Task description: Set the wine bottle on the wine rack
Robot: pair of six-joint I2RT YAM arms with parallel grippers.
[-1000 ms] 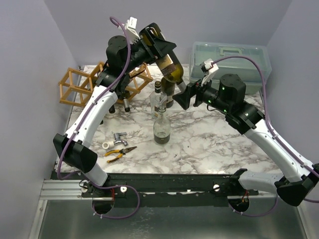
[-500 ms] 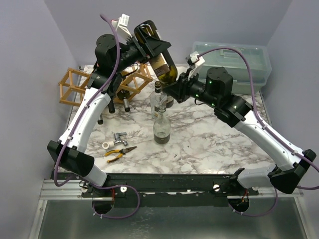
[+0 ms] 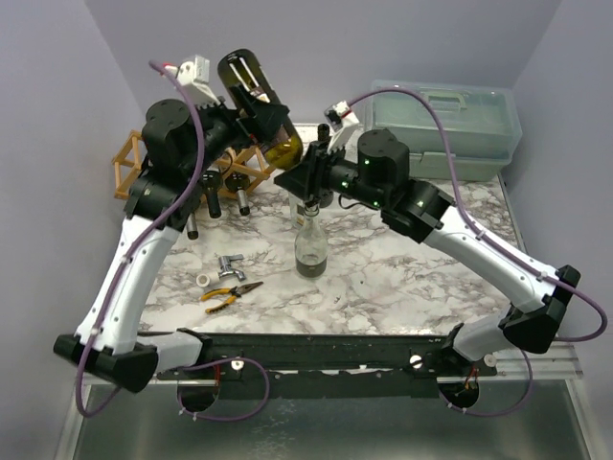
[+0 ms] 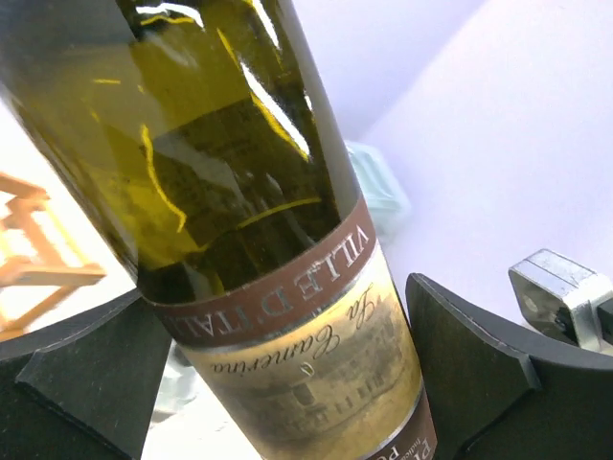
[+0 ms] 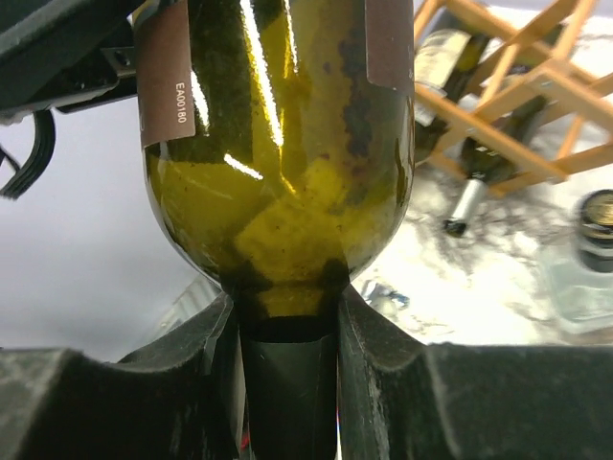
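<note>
The right fingers [image 5: 383, 383] are clenching the wine bottle [image 5: 287, 192] by its neck, upper centre of the overhead frame. The left fingers [image 4: 479, 364] are standing released around its labelled body.

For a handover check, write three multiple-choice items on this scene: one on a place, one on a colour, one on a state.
1. Where on the table does the wine rack sit? A near right; B far left; C centre.
2. Glass colour of the raised wine bottle? A olive green; B blue; C clear.
3. The right tool holds? A nothing; B the wine rack; C the bottle's neck.
Key: B, the lattice stands at the table's far left; A, both wrist views show olive glass; C, it clamps the neck.
</note>
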